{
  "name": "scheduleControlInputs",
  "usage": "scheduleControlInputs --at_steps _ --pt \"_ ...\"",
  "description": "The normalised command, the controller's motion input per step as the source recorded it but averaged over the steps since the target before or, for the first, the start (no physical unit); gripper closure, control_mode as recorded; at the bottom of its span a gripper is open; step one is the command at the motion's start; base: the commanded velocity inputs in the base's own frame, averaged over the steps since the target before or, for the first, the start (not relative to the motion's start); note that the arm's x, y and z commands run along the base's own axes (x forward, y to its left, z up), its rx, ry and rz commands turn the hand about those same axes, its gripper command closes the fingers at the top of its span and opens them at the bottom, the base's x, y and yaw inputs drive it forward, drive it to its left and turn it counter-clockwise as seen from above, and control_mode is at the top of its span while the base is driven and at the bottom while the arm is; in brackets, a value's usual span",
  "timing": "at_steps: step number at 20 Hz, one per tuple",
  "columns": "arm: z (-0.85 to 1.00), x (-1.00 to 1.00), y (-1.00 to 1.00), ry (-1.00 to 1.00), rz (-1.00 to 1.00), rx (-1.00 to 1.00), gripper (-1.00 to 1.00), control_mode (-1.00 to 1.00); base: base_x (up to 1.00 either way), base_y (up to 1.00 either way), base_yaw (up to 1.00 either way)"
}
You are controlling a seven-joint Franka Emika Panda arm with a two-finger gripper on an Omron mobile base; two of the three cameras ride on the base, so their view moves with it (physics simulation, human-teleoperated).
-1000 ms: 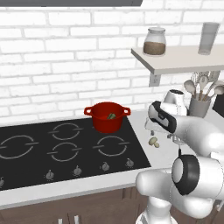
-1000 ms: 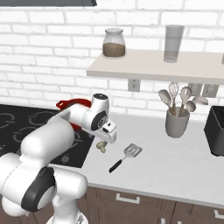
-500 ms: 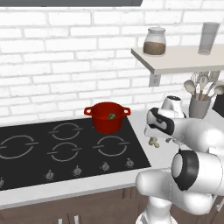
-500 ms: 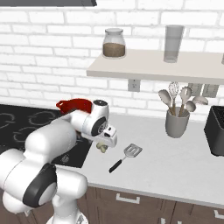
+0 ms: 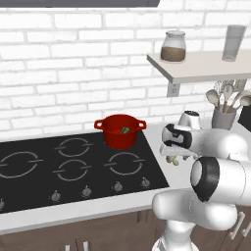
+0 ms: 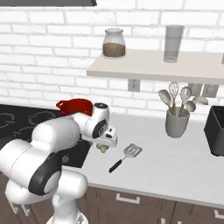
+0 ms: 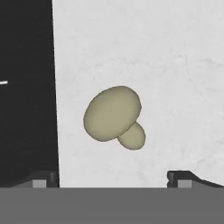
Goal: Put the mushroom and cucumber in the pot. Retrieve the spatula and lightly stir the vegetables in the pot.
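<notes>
The tan mushroom [image 7: 113, 114] lies on the white counter just right of the cooktop edge, also seen as the mushroom [image 6: 103, 149] and the mushroom [image 5: 171, 160]. My gripper [image 7: 111, 179] hangs straight above it, open, with one fingertip on each side and nothing between them; from the base it is the gripper [image 6: 106, 142] and the gripper [image 5: 173, 155]. The red pot [image 5: 120, 130] stands at the cooktop's back right with the green cucumber [image 5: 124, 130] inside. My arm half hides the pot [image 6: 74, 105]. The spatula [image 6: 124, 156] lies on the counter to the mushroom's right.
The black cooktop [image 5: 73, 164] spreads to the left, and its edge [image 7: 26, 87] runs close beside the mushroom. A grey utensil cup [image 6: 177, 123] and a dark appliance [image 6: 216, 131] stand at the back right. Above them, a shelf [image 6: 153, 70] carries a jar and a glass.
The hand has come down and slightly forward over the mushroom, staying open. The mushroom, pot and spatula have not moved.
</notes>
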Motion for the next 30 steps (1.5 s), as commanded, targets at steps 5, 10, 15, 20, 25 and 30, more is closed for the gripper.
scheduleControlInputs --at_steps 5,10,15,20,25,30 --pt "-0.14 0.36 0.0 0.0 0.05 0.0 -1.0 -1.0 0.0 0.0 0.0" --pt "-0.11 0.3 0.0 0.0 0.02 0.0 -1.0 -1.0 0.0 0.0 0.0" --pt "-0.22 0.11 0.0 0.02 0.0 -0.01 -1.0 -1.0 0.0 0.0 0.0" --pt "-0.29 -0.15 -0.04 0.04 0.0 -0.03 -1.0 -1.0 0.0 0.0 0.0" --pt "-0.05 -0.26 -0.1 0.0 0.0 0.0 -1.0 -1.0 0.0 0.0 0.0" --pt "-0.04 -0.13 -0.02 0.02 0.0 0.0 1.0 -1.0 0.0 0.0 0.0"
